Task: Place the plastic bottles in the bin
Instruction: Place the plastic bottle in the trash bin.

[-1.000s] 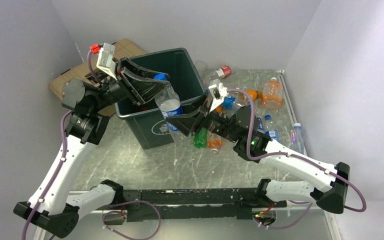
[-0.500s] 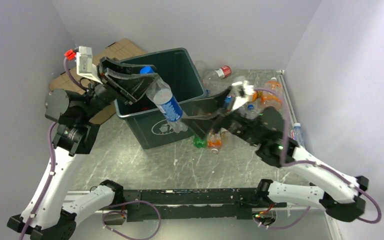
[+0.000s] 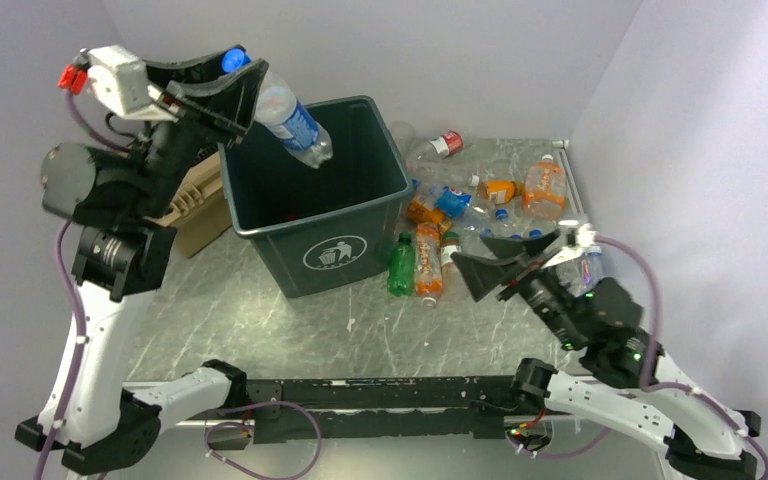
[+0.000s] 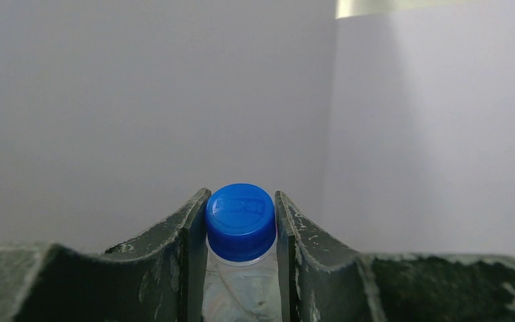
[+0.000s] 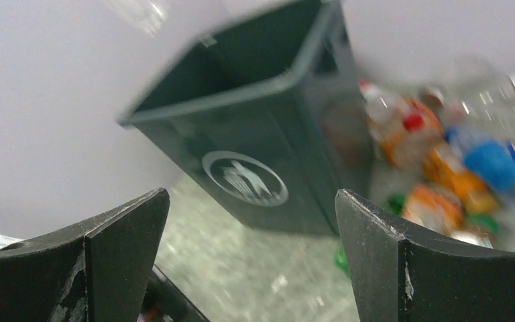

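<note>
Mottled grey tabletop (image 3: 260, 320). Dark green tapered bin (image 3: 360, 240), far centre. Loose plastic bottles (image 3: 426, 262), right of bin. Clear blue-capped bottle (image 3: 290, 122), tilted above bin, neck clamped between left fingers (image 4: 174, 261). Right fingers (image 5: 117, 248) spread wide, empty.

This was a robotics lab test cell. Blank pale walls (image 3: 480, 60) boxed in a grey marbled bench (image 3: 260, 320) on 3 sides. 2 white arms, the left arm (image 3: 100, 340) and the right arm (image 3: 610, 400), were bolted to a black rail (image 3: 380, 390) at the bench's near edge, trailing purple cables (image 3: 648, 290). A green bin (image 3: 350, 250) and scattered plastic bottles (image 3: 427, 262) sat there like staged props.
</note>
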Tool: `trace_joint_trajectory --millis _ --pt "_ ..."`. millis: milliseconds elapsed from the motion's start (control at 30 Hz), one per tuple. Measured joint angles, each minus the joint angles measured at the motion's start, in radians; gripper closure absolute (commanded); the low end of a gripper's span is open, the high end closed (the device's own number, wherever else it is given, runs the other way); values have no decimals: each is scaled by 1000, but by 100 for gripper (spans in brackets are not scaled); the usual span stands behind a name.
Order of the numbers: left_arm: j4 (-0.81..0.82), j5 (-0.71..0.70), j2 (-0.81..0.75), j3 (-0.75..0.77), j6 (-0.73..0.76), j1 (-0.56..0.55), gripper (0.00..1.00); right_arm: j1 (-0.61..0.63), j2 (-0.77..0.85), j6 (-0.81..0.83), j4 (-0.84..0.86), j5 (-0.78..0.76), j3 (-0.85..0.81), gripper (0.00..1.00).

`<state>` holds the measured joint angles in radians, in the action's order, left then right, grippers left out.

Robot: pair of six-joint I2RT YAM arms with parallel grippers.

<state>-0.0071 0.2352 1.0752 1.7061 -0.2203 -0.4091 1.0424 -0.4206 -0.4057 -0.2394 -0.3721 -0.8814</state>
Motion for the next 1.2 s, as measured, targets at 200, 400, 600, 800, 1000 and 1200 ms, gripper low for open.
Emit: trace_joint_trajectory --millis 200,400,600,800,1000,1200 --pt "-85 -112 113 31 154 0 100 0 28 -105 -167 -124 143 0" --pt "-180 -174 217 -47 221 0 100 0 48 -225 -250 -232 182 0" --pt "-208 -208 247 -130 232 0 100 0 61 -330 -315 -285 290 0" --pt "-213 -216 252 -154 231 0 74 0 62 -397 -358 -284 356 0" --pt "-240 -219 252 -155 210 0 27 0 63 -415 -363 -300 361 0" --pt "-247 -215 241 -168 165 0 15 0 53 -396 -392 -332 344 0"
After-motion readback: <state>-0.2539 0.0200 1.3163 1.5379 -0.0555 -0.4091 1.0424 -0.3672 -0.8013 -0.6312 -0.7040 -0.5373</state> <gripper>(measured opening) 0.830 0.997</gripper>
